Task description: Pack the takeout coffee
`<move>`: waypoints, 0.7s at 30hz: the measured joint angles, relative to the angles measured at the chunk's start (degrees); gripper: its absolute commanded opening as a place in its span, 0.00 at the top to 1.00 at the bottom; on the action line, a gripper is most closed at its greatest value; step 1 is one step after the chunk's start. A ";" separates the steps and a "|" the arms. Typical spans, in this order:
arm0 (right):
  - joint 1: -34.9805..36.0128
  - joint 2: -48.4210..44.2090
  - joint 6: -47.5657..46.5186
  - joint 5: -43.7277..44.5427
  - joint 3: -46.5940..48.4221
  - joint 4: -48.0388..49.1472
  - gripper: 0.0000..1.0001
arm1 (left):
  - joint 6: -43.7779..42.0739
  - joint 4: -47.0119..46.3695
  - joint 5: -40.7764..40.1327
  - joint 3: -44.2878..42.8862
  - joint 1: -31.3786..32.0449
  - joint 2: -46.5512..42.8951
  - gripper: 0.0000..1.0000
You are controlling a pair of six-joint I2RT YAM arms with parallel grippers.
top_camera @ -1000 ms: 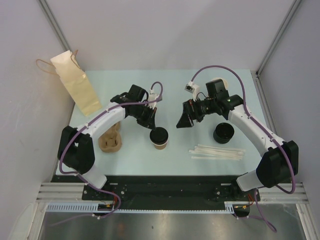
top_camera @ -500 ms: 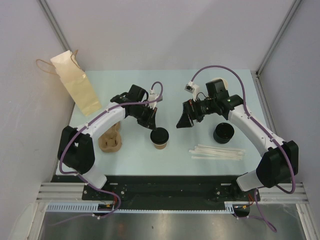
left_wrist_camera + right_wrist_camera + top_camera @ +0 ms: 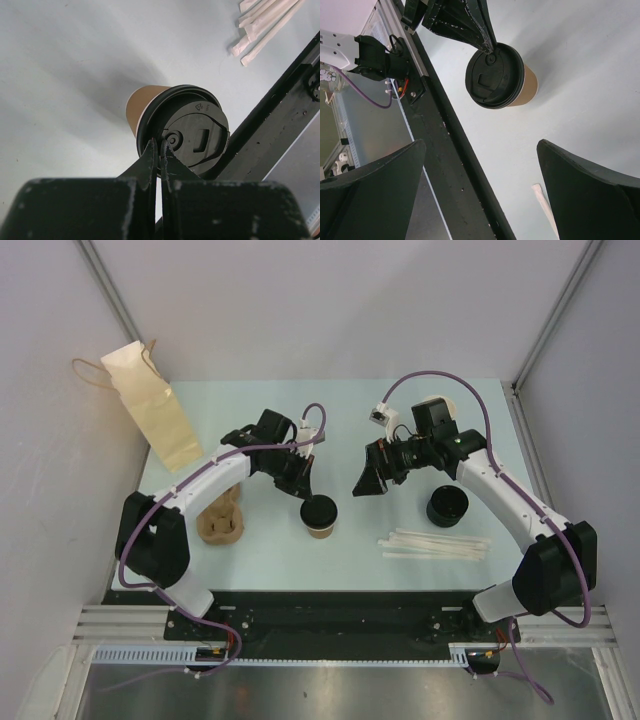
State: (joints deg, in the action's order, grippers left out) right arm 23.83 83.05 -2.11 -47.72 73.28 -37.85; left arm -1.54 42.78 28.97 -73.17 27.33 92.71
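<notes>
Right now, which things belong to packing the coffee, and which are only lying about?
For the job: coffee, paper bag.
Lying about: lids, straws, cup carrier.

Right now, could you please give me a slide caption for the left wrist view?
Left gripper, jaws shut, tips on the lid of the takeout coffee; wrapped straws lie beyond it.

- Coffee cup (image 3: 318, 518): small, tan-brown paper, closed with a round black lid (image 3: 192, 132) that has a sip opening.
- Stands upright on the table (image 3: 400, 410), near its front edge, about mid-width.
</notes>
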 measured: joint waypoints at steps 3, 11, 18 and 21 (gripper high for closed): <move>0.00 0.00 0.00 0.00 0.00 0.00 0.00 | 0.00 -0.02 -0.31 0.09 0.00 0.00 0.99; 0.00 0.00 -0.02 0.00 0.00 -0.02 0.00 | -0.07 0.07 -0.63 0.48 0.00 0.00 0.89; 0.00 0.00 -0.02 0.02 0.00 0.00 0.00 | -0.48 0.20 -0.76 0.48 0.00 -0.02 0.65; 0.00 0.00 -0.02 0.00 0.00 0.00 0.00 | -0.52 0.24 -0.76 0.46 0.00 -0.07 0.60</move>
State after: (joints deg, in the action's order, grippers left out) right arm 23.83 83.05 -2.13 -47.72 73.28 -37.85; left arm -2.07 43.03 28.21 -72.71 27.33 92.64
